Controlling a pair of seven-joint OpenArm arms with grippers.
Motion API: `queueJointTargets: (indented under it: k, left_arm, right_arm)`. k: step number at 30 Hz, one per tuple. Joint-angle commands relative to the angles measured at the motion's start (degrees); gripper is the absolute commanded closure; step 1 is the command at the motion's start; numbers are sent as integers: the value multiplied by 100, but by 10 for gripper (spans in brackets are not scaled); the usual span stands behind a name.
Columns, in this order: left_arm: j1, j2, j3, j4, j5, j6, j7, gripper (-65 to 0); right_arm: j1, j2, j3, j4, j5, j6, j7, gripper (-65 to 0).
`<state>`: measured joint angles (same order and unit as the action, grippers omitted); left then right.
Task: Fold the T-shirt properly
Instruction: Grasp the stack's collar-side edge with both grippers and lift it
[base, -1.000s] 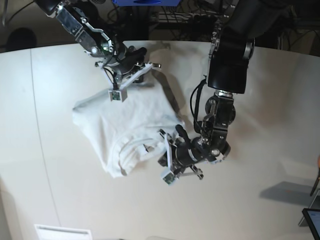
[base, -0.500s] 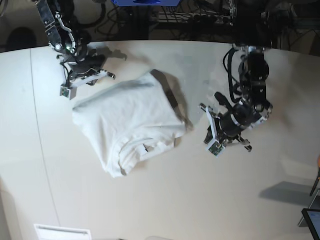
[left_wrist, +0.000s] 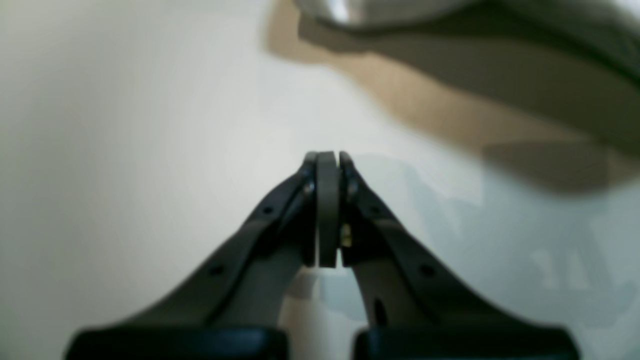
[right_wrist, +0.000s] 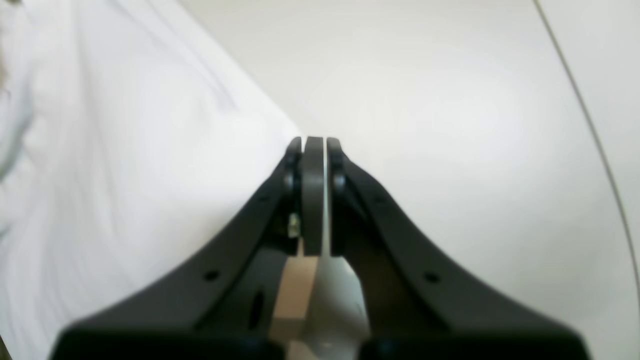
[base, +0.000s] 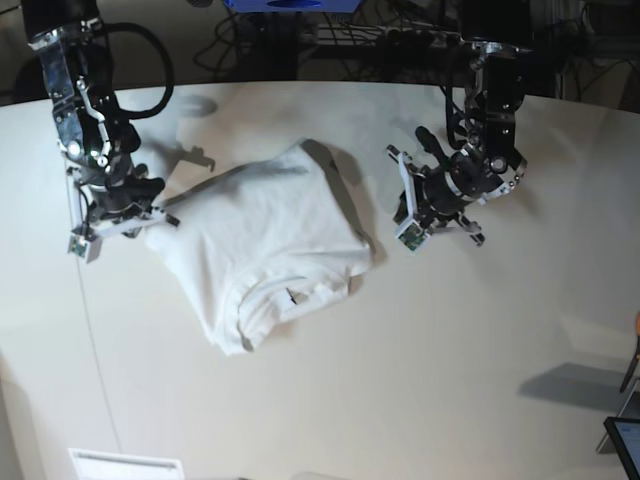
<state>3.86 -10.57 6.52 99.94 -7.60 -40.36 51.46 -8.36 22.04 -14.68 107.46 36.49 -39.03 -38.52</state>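
Observation:
The white T-shirt (base: 260, 245) lies folded in a rough rectangle in the middle of the off-white table (base: 420, 380), collar side toward the front. My right gripper (base: 160, 218) is shut and empty, well above the table beside the shirt's left corner. In the right wrist view its closed tips (right_wrist: 314, 150) sit at the edge of the shirt (right_wrist: 100, 175). My left gripper (base: 476, 238) is shut and empty, right of the shirt and apart from it. In the left wrist view its tips (left_wrist: 327, 162) hang over bare table, with the shirt (left_wrist: 500, 55) blurred and shadowed at the upper right.
A small white paper label (base: 125, 463) lies at the front left edge. A thin seam (base: 85, 300) runs down the table's left side. Cables and dark gear (base: 330, 40) line the back edge. A dark screen corner (base: 625, 440) shows at the front right.
Both arms have drawn back from the shirt: the right one swung left and forward to its left corner, the left one lifted off its front right corner and moved right and back. The shirt lies unchanged.

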Motion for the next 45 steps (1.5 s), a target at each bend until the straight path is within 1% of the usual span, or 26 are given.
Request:
queueJointTargets:
  k: [1,3,6,8,11,15,18,20,24,33,35,38,39,40,43,44,45]
  left_arm:
    - [-188,59,-15,-20,-45,36,-104,0]
    - [-399,200,-15,-267,-36,36,-104,0]
    - [-715,393,-15,-645,-36,36,-104,0]
    - [-970,516,-15,-944,-36,36,-104,0]
    - [-1340,604,-15,-1392,-36,36,-122,0]
    - [-1814,736,-15,-1946,-36,36,-184,0]
    - [-2069,850,-6,-2289,-27,36,-482,0]
    - [-2254,868,29,-2561,-27,36,-579,0]
    - [-2632,938,407,-3089,-27,36,-755,0]
    - [-3195,1088,803,-3853,-36,36,-1458,0]
    - [-3326,1088,794,-3985,-36,36,-1493,0]
    - [-3414,1070,767,-3977,-45,36,-1476,0]
    - [-3432,1044,767,-3941,-62,36,-1476,0]
    - [-3397,938,767,-3836,-71,36,-1476,0]
    - [-3124,718,750,-3203,-98,36,-1406,0]
    - [-2966,622,635,-2851,-98,36,-1274,0]
    - [-2781,604,468,-2456,-98,36,-1142,0]
  right_arm:
    - [155,77,22,36,-31,21,94,-16]
    - [322,77,4,-60,-31,21,85,-16]
    - [585,77,-22,-315,-40,30,-143,-16]
    - [717,77,-31,-491,-40,48,-196,-16]
    - [823,68,-31,-649,-40,399,-196,-16]
    - [840,24,-31,-746,-40,461,-231,-16]
    - [753,-99,-31,-746,-23,461,-240,-16]
    - [612,-178,-31,-702,-31,461,-240,-16]
    - [366,-345,-31,-561,-31,461,-240,-16]
    - [-91,-354,-31,-166,-31,452,-240,-16]
    - [-144,-345,-22,-131,-40,452,-240,-16]
    - [-144,-292,22,-166,-58,452,-187,-16]
    - [-135,-231,22,-166,-119,452,-187,-16]
    - [-135,-134,22,-131,-260,452,-170,-16]
    - [-162,16,30,36,-735,452,24,-16]
    - [-250,86,30,186,-867,452,94,-16]
    - [-346,103,30,353,-946,461,191,-16]
